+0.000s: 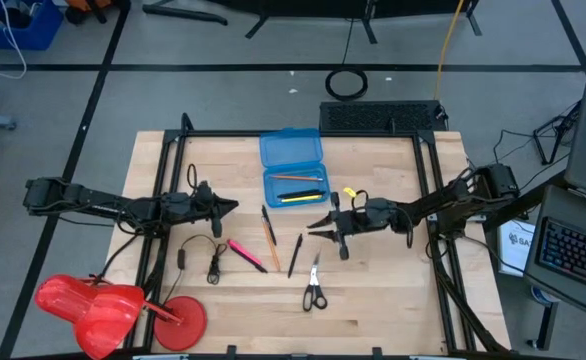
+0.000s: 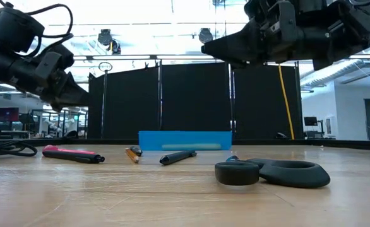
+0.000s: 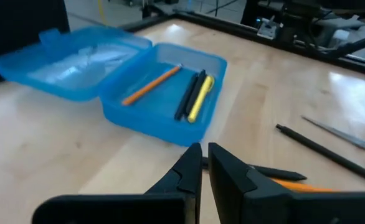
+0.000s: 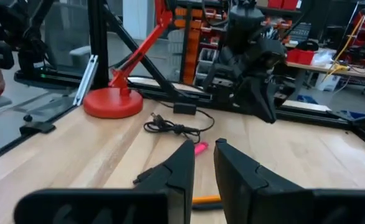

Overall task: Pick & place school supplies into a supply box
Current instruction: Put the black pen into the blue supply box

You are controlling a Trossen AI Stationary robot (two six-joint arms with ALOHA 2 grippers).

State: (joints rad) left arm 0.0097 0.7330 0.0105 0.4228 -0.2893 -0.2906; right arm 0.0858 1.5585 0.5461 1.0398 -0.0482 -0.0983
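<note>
The blue supply box (image 1: 293,170) lies open at the table's far middle. Its tray (image 3: 164,93) holds an orange pencil (image 3: 150,86), two black pens (image 3: 189,94) and a yellow pen (image 3: 200,98). On the table near it lie a black pen (image 1: 268,218), an orange pencil (image 1: 272,240), a pink pen (image 1: 245,253), another black pen (image 1: 294,255) and scissors (image 1: 314,290). My left gripper (image 1: 233,208) hovers shut, left of the pens. My right gripper (image 1: 313,229) hovers right of them, narrowly open with nothing between its fingers.
A thin black cable with a plug (image 1: 208,255) lies left of the pink pen. A red stand (image 1: 123,310) sits at the near left corner. Dark frame rails (image 1: 428,200) run along the table's sides. A keyboard (image 1: 381,116) lies beyond the far edge.
</note>
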